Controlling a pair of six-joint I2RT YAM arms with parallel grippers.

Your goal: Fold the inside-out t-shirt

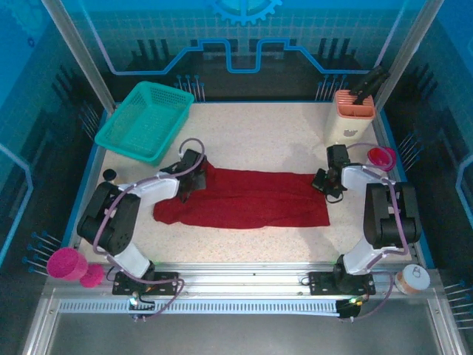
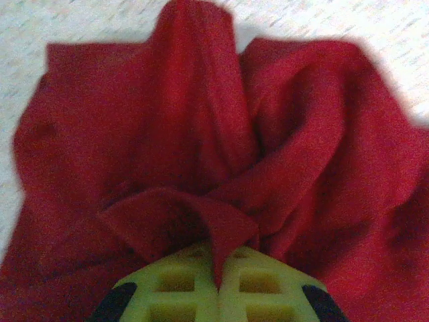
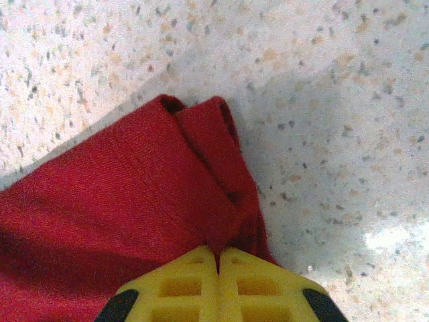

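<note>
The dark red t-shirt (image 1: 244,198) lies stretched in a long band across the surface (image 1: 259,140), the left tool (image 1: 185,188) and right tool (image 1: 322,185) each clamped on an end (cloth pinched between shut fingers), presumably to lift and fold it.

Bright, even light in top cam — left wrist pic blurry, soft shadow + glare on table (image 3: 392,238).

No legible text or numbers. A blue gear emblem (image 1: 244,9) marks the back panel (image 1: 310,33); the small mark on the cream holder (image 1: 352,126) is unreadable.
</note>
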